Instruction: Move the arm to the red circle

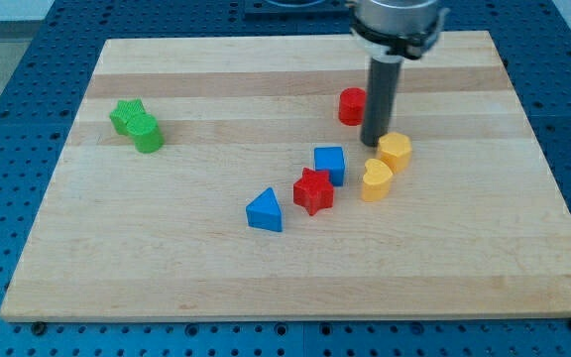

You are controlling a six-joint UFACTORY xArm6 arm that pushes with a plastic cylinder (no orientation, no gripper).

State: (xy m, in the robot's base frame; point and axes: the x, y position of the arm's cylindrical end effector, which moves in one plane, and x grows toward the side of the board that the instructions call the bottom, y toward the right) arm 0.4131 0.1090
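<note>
Red circle sits far on the counter, right of centre; its right edge is hidden behind our rod. My tip rests just near-right of it, beside the yellow hexagon, likely closing in. No hand, just a rod. Nearer: yellow heart, blue cube, red star, blue triangle. Far left, two green blocks, shapes unclear.

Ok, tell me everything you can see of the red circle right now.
The red circle is a short, glossy plastic-looking cylinder standing flat on the wooden board, near the view's top, right of centre. Its right edge is hidden behind the dark rod, so contact there cannot be judged. My tip sits just below and right of it, beside the yellow hexagon. No other block touches it.
</note>
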